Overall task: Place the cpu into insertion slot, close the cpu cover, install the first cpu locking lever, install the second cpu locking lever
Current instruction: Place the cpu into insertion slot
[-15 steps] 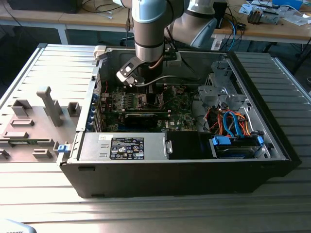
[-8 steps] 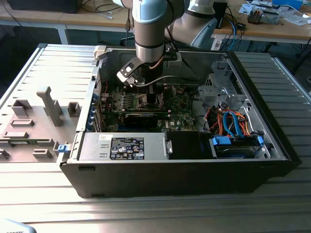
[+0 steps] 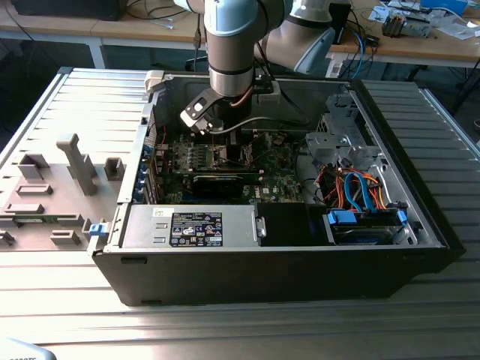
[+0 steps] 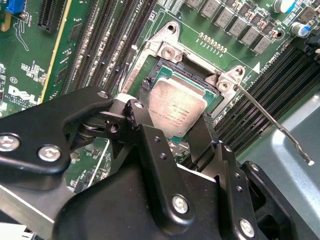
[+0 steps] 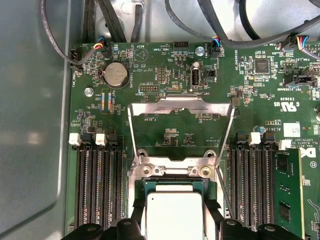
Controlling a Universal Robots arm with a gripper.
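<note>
Black jaws snug against cpu [image 4: 176, 107]

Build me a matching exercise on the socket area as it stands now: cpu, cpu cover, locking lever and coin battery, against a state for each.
Things
1. cpu
2. cpu cover
3. locking lever
4. coin battery

States
A. swung open, lying away from the insertion slot
B. round and silvery
C. between the fingers of the gripper, at the insertion slot
D. unlatched, its far end sticking out free

Pairs: 1-C, 2-A, 3-D, 4-B
</note>
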